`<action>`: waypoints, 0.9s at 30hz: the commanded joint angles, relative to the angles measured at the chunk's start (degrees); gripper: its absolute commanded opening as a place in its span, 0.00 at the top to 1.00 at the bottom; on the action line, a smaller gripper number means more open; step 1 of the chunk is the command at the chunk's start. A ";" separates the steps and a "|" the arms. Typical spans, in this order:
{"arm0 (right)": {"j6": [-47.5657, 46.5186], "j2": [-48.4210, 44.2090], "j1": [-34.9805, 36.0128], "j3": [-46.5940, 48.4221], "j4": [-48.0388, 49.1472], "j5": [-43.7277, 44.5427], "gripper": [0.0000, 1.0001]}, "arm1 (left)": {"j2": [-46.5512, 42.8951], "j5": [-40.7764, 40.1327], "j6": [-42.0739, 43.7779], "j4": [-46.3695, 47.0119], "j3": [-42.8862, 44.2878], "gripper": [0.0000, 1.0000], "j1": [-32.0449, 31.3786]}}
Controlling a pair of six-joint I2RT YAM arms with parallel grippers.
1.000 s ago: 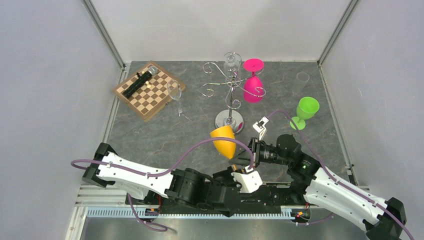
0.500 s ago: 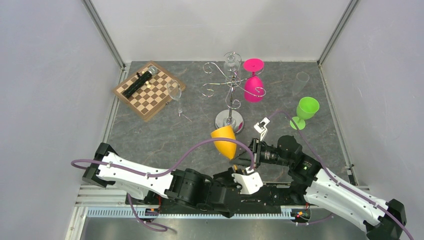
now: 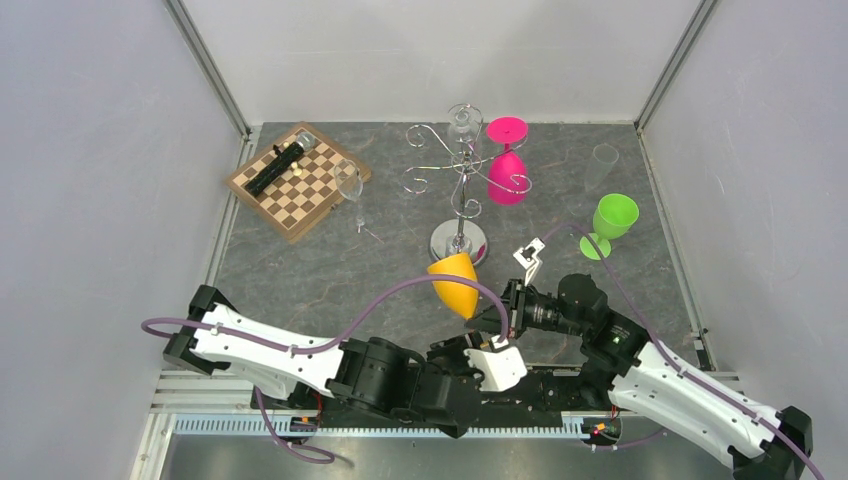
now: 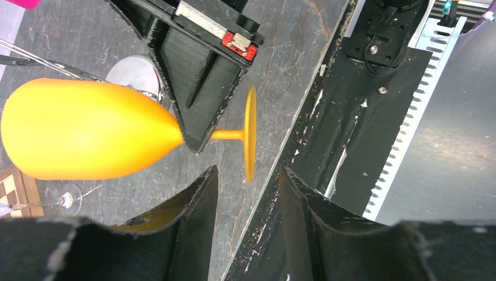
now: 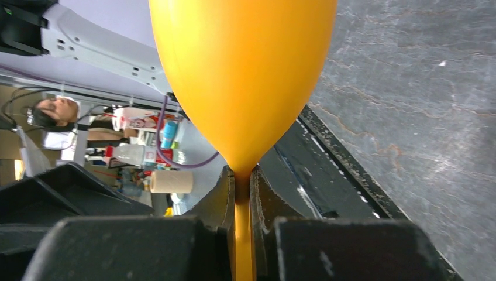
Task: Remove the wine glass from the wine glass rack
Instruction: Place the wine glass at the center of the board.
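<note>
One orange glass (image 3: 455, 283) in right hand (image 5: 241, 182)

- Smooth, opaque plastic with a soft satin sheen on the orange wine glass (image 3: 455, 283).
- Mirror-bright chrome wire on the wine glass rack (image 3: 462, 185).
- Matt dark grey, stone-veined tabletop (image 3: 300, 270).
- Polished wood on the chessboard (image 3: 300, 195).
- Matt black, grainy, rough-edged left gripper fingers (image 4: 193, 216).
- Glossy plastic on the pink wine glass (image 3: 506, 175).

Overhead looks down; wrist views share orange glass (image 4: 88, 129).
</note>
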 commanded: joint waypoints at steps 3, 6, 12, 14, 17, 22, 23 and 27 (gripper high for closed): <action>-11.64 -2.17 -0.04 3.05 -7.36 2.97 1.00 | -3.48 0.18 -3.51 2.25 0.26 0.47 -0.24; -16.11 -2.92 -0.04 4.50 -11.90 5.62 1.00 | -4.40 1.63 -4.49 2.75 -0.33 0.46 0.70; -24.67 -1.76 -0.04 8.63 -19.87 10.64 1.00 | -7.00 6.72 -5.65 4.84 -2.35 0.45 4.17; -28.01 -0.70 -0.03 10.71 -22.53 12.36 1.00 | -7.95 8.81 -6.02 5.65 -3.24 0.45 5.81; -32.00 0.64 -0.04 13.06 -23.99 14.18 1.00 | -9.63 12.30 -6.95 6.79 -4.69 0.43 8.84; -37.57 3.52 -0.04 15.94 -25.00 16.30 1.00 | -13.30 18.65 -9.54 8.78 -7.51 0.41 15.40; -38.71 4.23 -0.04 16.45 -25.01 16.49 1.00 | -14.08 19.95 -10.25 9.12 -8.17 0.40 16.68; -42.51 6.33 -0.04 18.19 -24.95 18.44 1.00 | -17.31 25.24 -12.67 10.36 -10.73 0.35 22.17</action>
